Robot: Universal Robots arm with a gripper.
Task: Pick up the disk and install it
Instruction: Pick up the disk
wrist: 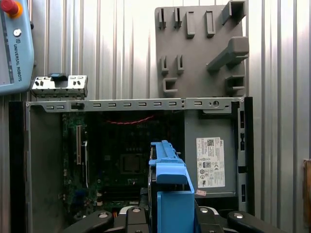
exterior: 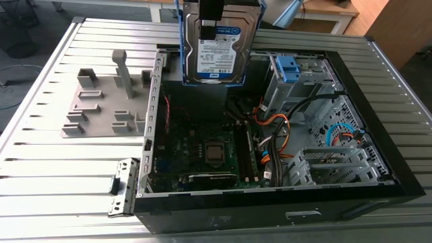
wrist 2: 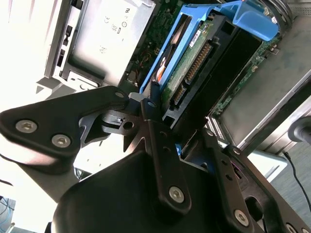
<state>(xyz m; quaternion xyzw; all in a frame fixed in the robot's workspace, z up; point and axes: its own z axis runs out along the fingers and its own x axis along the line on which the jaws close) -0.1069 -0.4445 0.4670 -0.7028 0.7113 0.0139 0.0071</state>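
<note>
Your gripper [wrist 2: 183, 127] is pinching the disk [exterior: 221, 48] — its black fingers [wrist 2: 155, 138] press on the disk's front and back, one on each side. The disk hangs upright in the air, label facing out, over the far end of the open computer case [exterior: 381, 157]. Below it, in the first wrist view, are the green board [wrist: 124, 160] and the grey box [wrist: 211, 145] — the disk touches neither.
</note>
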